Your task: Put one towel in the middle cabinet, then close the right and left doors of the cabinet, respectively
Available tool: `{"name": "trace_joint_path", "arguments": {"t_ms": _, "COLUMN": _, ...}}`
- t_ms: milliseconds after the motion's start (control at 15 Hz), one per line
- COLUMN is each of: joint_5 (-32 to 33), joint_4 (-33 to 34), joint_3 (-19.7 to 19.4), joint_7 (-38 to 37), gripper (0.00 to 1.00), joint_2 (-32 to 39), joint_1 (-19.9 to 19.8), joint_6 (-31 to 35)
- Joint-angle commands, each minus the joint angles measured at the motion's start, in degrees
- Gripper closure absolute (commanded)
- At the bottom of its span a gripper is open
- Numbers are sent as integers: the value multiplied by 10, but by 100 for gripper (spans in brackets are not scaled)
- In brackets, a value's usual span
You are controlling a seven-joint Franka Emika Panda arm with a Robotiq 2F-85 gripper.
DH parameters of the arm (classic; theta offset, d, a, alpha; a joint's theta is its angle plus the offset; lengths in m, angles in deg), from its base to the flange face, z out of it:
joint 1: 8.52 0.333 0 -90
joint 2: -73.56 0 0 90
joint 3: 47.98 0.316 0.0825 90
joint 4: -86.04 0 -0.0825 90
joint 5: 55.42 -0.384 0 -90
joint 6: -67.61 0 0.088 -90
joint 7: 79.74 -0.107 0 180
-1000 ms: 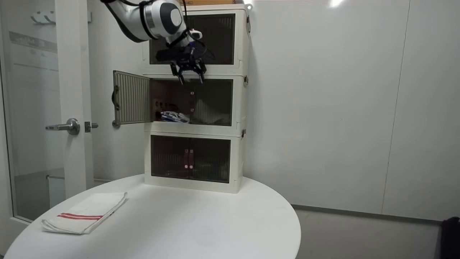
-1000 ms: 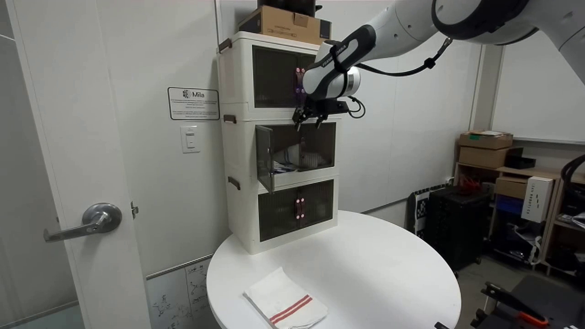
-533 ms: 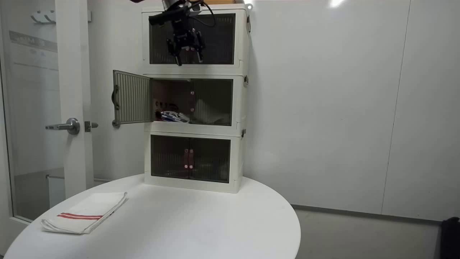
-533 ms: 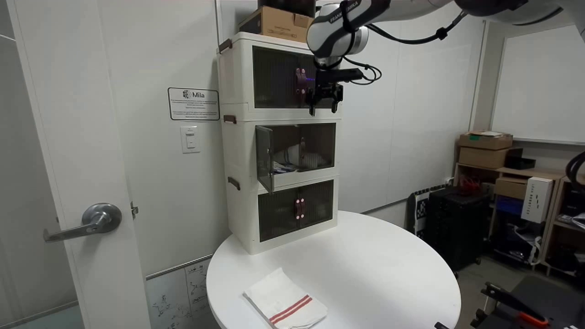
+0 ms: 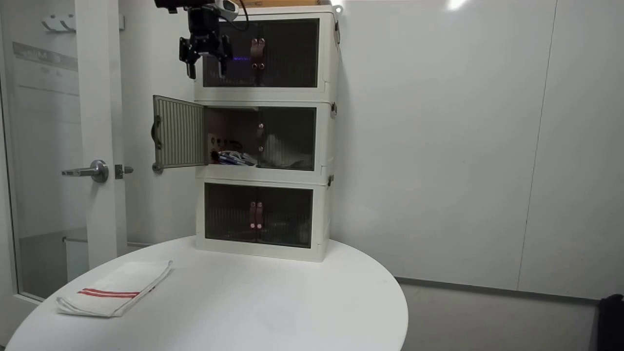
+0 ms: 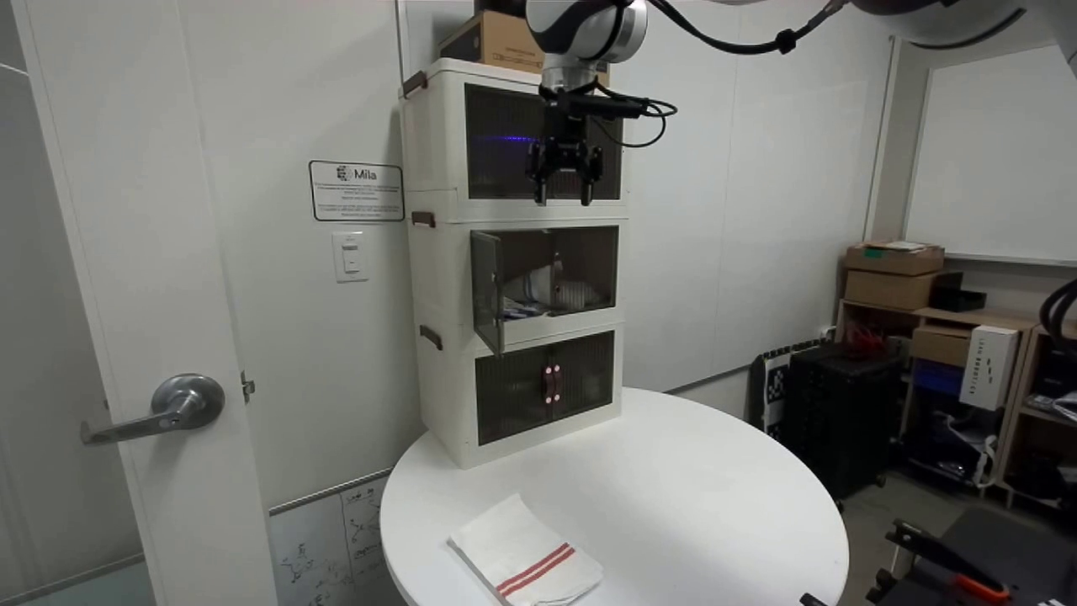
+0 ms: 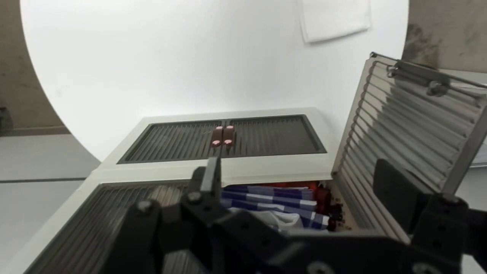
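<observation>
A folded white towel with red stripes lies on the round table in both exterior views (image 5: 114,290) (image 6: 526,555); part of it shows in the wrist view (image 7: 336,19). The middle cabinet's left door (image 5: 179,132) stands swung open; its right door (image 5: 287,139) is shut. Blue-and-white checked cloths and a white cloth (image 7: 274,198) lie inside the middle cabinet behind the open side. My gripper (image 5: 207,74) is open and empty, pointing down in front of the top cabinet, above the open door; it also shows in an exterior view (image 6: 564,200).
The top cabinet (image 5: 292,53) and bottom cabinet (image 5: 285,217) have their doors shut. The stack stands at the back of the white round table (image 6: 673,488). A cardboard box (image 6: 509,46) sits on top. A room door with a lever handle (image 6: 181,412) stands beside the table.
My gripper rose from the middle cabinet's top edge, turned from tilted to pointing down, then moved towards the open-door side. The towel and doors have not moved.
</observation>
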Motion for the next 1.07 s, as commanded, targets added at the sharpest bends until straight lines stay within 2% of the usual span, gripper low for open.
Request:
{"name": "trace_joint_path", "arguments": {"t_ms": 0, "joint_5": -25, "joint_4": 59, "joint_3": 9, "joint_7": -57, "gripper": 0, "joint_2": 40, "joint_1": 14, "joint_6": -44}}
{"name": "trace_joint_path", "arguments": {"t_ms": 467, "joint_5": -16, "joint_4": 115, "joint_3": 13, "joint_7": -158, "gripper": 0, "joint_2": 100, "joint_1": 58, "joint_6": -44}}
{"name": "trace_joint_path", "arguments": {"t_ms": 867, "joint_5": -8, "joint_4": 160, "joint_3": 10, "joint_7": -192, "gripper": 0, "joint_2": 145, "joint_1": 84, "joint_6": -56}}
{"name": "trace_joint_path", "arguments": {"t_ms": 1000, "joint_5": 8, "joint_4": 165, "joint_3": 4, "joint_7": -190, "gripper": 0, "joint_2": 156, "joint_1": 92, "joint_6": -41}}
